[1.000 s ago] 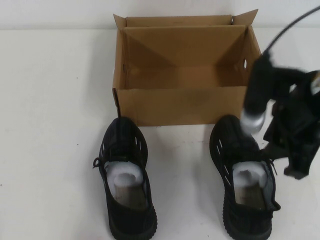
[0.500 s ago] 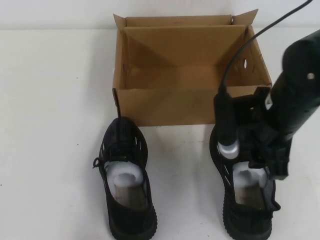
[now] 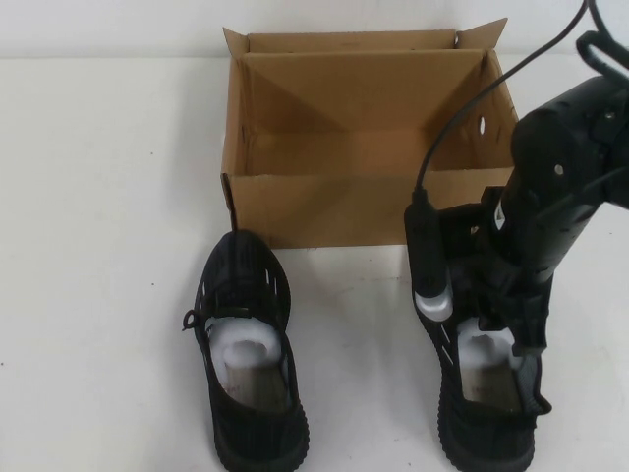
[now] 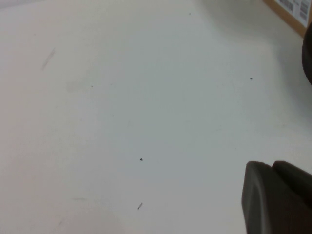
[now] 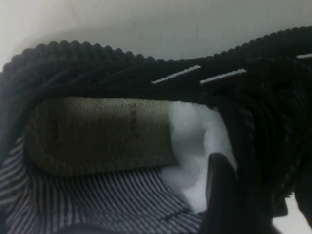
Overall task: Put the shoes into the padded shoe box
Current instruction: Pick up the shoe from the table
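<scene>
My right end effector (image 3: 501, 329) has come down from the right edge of the frame over the past second and now sits low over the shoe at lower right (image 3: 486, 393), right at its tongue and laces. That puts me at the start of the first pick: neither shoe has left the worktop (image 3: 108, 246) yet, and I judge the next step is to close on the collar or tongue and lift.

The right wrist view looks straight into that shoe: tan insole (image 5: 97, 134), white stuffing (image 5: 195, 146), ribbed sole edge (image 5: 122, 53) along the top. One finger (image 5: 222, 195) pokes into the opening beside the stuffing; the other is out of view past the frame's right edge, so I cannot tell how wide the end effector stands or whether it grips anything.

The other shoe (image 3: 246, 354) lies at lower left, toe toward the cardboard shoe box (image 3: 359, 147), which stands open at upper centre with nothing in it that I can see.

My left end effector (image 4: 280, 195) shows only as a dark corner at lower right of its wrist view, above bare worktop; its state is unreadable, and the high view does not show it. My arm hides the right shoe's toe.
</scene>
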Controlling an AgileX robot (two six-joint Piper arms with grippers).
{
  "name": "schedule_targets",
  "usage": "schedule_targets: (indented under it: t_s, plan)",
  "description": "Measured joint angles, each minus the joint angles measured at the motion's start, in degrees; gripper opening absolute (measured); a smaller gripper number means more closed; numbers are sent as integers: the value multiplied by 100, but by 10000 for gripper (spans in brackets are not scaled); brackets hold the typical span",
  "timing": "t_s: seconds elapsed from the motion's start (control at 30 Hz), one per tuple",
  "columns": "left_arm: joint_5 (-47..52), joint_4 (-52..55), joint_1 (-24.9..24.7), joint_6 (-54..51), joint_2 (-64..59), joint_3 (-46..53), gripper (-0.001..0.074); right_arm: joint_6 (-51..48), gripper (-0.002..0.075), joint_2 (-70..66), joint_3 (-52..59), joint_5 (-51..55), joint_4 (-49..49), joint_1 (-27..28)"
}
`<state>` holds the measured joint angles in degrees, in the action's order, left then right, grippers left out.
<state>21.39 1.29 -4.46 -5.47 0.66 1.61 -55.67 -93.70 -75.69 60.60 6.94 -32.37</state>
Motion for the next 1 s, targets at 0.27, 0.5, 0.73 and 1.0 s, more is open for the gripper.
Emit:
schedule_targets:
  t_s: [0.27,0.5,0.73,1.0]
  plan:
    - [0,0,0,0,0,0,-4,11,99,0,0,12,16,0]
    - [0,0,0,0,0,0,-4,537,-6,67,0,306,16,0]
    - [0,0,0,0,0,0,-4,1406,-6,524,0,399,129,-143]
    - [0,0,0,0,0,0,-4,3721,-6,1064,-9,523,300,-455]
